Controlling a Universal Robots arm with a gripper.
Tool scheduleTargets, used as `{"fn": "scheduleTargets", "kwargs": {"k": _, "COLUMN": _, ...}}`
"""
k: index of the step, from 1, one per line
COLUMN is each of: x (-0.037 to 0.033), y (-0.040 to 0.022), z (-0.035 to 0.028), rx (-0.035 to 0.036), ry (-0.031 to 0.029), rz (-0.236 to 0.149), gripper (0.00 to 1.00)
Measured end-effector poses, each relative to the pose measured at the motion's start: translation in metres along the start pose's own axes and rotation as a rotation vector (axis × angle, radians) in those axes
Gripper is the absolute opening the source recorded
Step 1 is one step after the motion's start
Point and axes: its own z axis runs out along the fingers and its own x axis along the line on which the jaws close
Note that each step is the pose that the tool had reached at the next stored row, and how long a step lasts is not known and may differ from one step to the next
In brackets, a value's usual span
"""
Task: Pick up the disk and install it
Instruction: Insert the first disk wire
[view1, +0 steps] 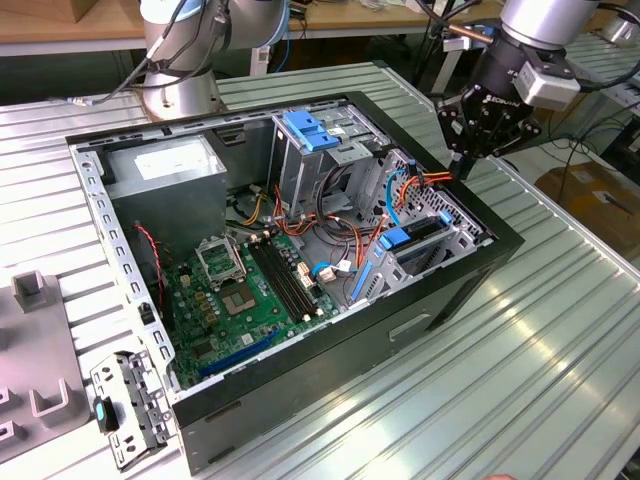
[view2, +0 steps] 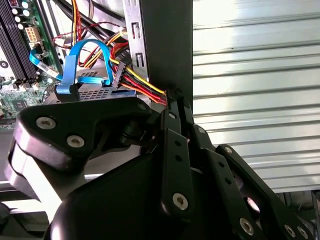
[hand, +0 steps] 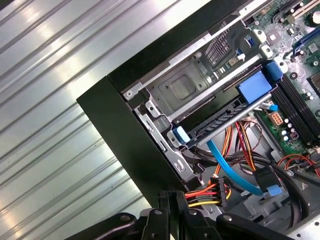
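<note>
The gripper (view1: 462, 165) hangs over the far wall of the open computer case (view1: 440, 300), on the exterior view's right, its fingers (hand: 170, 210) drawn nearly together with power wires pinched between them. In both wrist views the fingertips sit right at the bundle of red, yellow and orange power wires (hand: 207, 194) by the case's black edge. The disk (view1: 418, 238) lies in the lower drive bay inside the case, just below the gripper, its dark body edged by the blue carrier and its blue end tab (hand: 256, 86) toward the motherboard (view1: 245, 290). It appears seated in the metal cage, though most of its body is hidden by the cage walls. A thin blue data cable (hand: 230, 170) runs beside it.
</note>
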Motion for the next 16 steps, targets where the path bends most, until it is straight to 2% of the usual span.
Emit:
{"fn": "scheduleTargets", "kwargs": {"k": 4, "x": -0.0042, "y": 0.0032, "z": -0.0001, "rx": 0.0, "ry": -0.0001, "rz": 0.0, "gripper": 0.16}}
{"fn": "scheduleTargets", "kwargs": {"k": 5, "x": -0.0072, "y": 0.0056, "z": -0.0003, "rx": -0.0008, "ry": 0.0001, "rz": 0.02, "gripper": 0.16}}
{"fn": "scheduleTargets", "kwargs": {"k": 7, "x": -0.0097, "y": 0.0074, "z": -0.0003, "rx": -0.0065, "ry": -0.0005, "rz": 0.154, "gripper": 0.16}}
{"fn": "scheduleTargets", "kwargs": {"k": 8, "x": -0.0127, "y": 0.0096, "z": -0.0004, "rx": -0.0084, "ry": -0.0006, "rz": 0.197, "gripper": 0.16}}
{"fn": "scheduleTargets", "kwargs": {"k": 11, "x": -0.0136, "y": 0.0103, "z": -0.0004, "rx": -0.0086, "ry": -0.0006, "rz": 0.205, "gripper": 0.16}}
{"fn": "scheduleTargets", "kwargs": {"k": 14, "x": -0.0137, "y": 0.0104, "z": -0.0004, "rx": -0.0105, "ry": -0.0007, "rz": 0.247, "gripper": 0.16}}
{"fn": "scheduleTargets", "kwargs": {"k": 15, "x": -0.0137, "y": 0.0104, "z": -0.0004, "rx": -0.0119, "ry": -0.0008, "rz": 0.282, "gripper": 0.16}}
{"fn": "scheduleTargets", "kwargs": {"k": 16, "x": -0.0137, "y": 0.0104, "z": -0.0003, "rx": -0.0126, "ry": -0.0009, "rz": 0.298, "gripper": 0.16}}
